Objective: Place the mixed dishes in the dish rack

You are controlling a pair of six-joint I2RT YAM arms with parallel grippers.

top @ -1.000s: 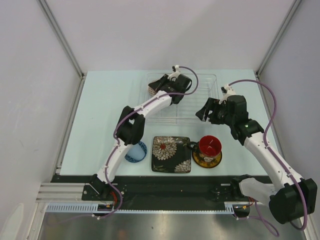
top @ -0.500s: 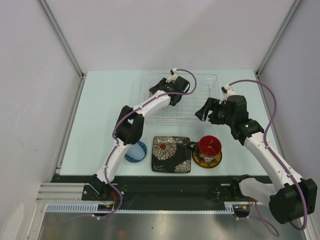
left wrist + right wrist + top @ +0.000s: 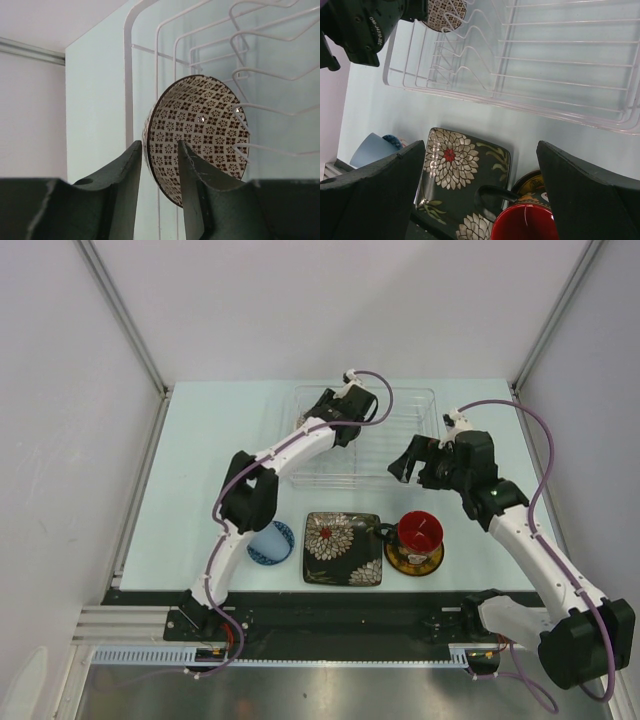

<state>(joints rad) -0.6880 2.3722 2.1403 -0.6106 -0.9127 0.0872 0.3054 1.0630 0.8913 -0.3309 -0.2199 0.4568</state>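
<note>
Setting: robotics lab test cell — pale table [image 3: 200,470] boxed in by plain white panels [image 3: 60,440] on aluminium posts [image 3: 125,320]; cabled left arm [image 3: 285,445] and right arm [image 3: 540,550] bolted to a black rail [image 3: 330,625] along its near edge.

A pale table [image 3: 200,470] is enclosed by white walls [image 3: 330,300], which are joined at grey posts [image 3: 120,315]. A metal rail [image 3: 130,622] is fixed along its near edge.
</note>
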